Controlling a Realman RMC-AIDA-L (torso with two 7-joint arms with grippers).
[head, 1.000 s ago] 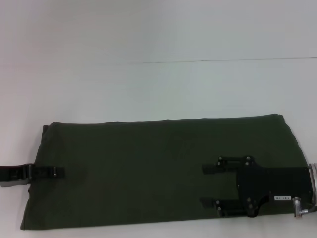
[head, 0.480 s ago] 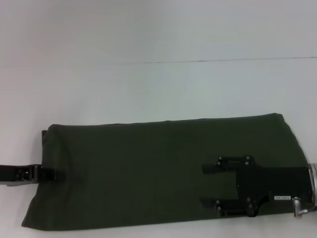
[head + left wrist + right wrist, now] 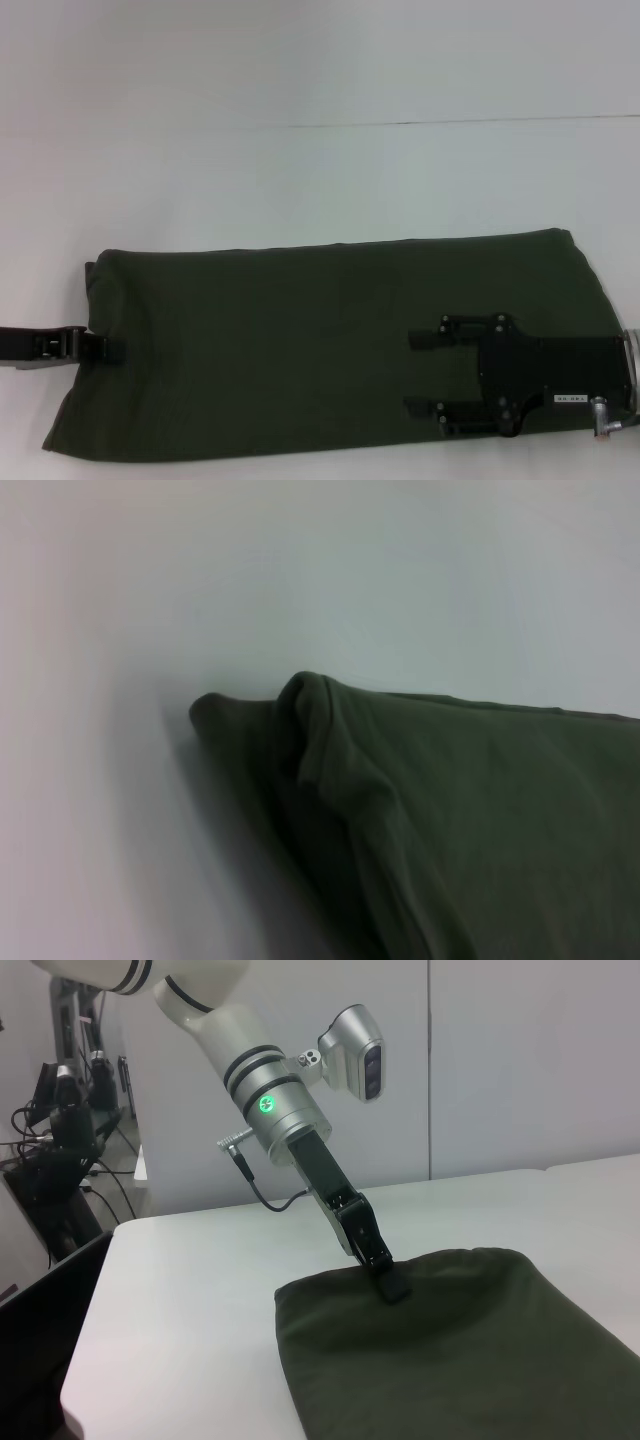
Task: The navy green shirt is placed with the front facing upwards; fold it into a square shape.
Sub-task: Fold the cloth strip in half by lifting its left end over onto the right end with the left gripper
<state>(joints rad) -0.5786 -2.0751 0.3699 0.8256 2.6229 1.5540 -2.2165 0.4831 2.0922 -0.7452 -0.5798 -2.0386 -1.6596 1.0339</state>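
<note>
Head view: navy green shirt (image 3: 330, 340), a long folded band on the white table (image 3: 300, 180); left gripper (image 3: 100, 349), fingertips together at its left edge; right gripper (image 3: 425, 372), fingers spread wide, above the cloth's right part.

Left wrist view: bunched corner (image 3: 300, 705) just ahead; hold on it unconfirmed. Right wrist view: fingertip (image 3: 392, 1285) resting on the edge; judged risk, a shallow pinch taking only the top layer and skewing the fold.

Navy green shirt (image 3: 300, 340): matt soft cloth; table (image 3: 300, 180): smooth, matt.
</note>
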